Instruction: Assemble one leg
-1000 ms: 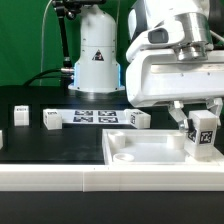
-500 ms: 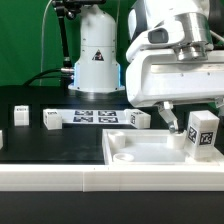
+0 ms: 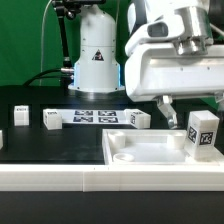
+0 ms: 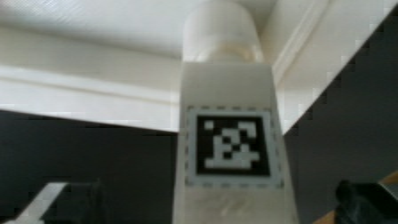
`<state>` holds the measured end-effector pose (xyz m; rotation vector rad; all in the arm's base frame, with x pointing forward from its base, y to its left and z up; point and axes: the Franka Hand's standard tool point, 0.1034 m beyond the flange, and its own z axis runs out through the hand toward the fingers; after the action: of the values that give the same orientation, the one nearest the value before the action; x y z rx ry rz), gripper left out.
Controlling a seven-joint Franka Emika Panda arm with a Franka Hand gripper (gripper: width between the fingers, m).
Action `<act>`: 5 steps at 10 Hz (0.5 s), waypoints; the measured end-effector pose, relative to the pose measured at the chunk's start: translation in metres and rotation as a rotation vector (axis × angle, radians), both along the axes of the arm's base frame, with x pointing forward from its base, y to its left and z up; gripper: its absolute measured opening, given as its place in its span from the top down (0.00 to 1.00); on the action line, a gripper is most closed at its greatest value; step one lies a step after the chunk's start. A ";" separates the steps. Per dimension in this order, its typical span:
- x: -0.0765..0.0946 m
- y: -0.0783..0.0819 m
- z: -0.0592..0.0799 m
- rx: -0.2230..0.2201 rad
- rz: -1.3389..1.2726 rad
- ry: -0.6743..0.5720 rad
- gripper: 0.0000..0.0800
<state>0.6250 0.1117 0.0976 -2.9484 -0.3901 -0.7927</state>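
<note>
The leg (image 3: pixel 203 133), a white square post with a black-and-white tag, stands a little tilted at the near corner of the white tabletop (image 3: pixel 150 152) on the exterior view's right. My gripper (image 3: pixel 190 106) hangs just above it, open, with its silver-grey fingers (image 3: pixel 164 108) spread wider than the post. In the wrist view the leg (image 4: pixel 228 110) fills the middle, with its round end toward the tabletop (image 4: pixel 89 80). The gripper (image 4: pixel 210 205) straddles it, and the fingertips (image 4: pixel 50 203) stay clear of its sides.
Three more white legs (image 3: pixel 22 116), (image 3: pixel 50 119), (image 3: pixel 138 119) lie on the black table beside the marker board (image 3: pixel 95 116). Another shows at the exterior view's left edge (image 3: pixel 1 140). The robot base (image 3: pixel 97 55) stands behind.
The gripper has risen, its fingers coming up off the leg. The leg stays on the tabletop corner and now leans slightly.
</note>
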 end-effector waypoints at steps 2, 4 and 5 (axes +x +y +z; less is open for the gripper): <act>0.000 0.000 0.005 -0.003 0.003 0.024 0.19; -0.001 0.003 -0.002 -0.009 0.011 0.136 0.19; 0.002 0.005 -0.002 -0.011 0.013 0.211 0.19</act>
<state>0.6268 0.1163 0.0960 -2.9955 -0.3993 -0.4723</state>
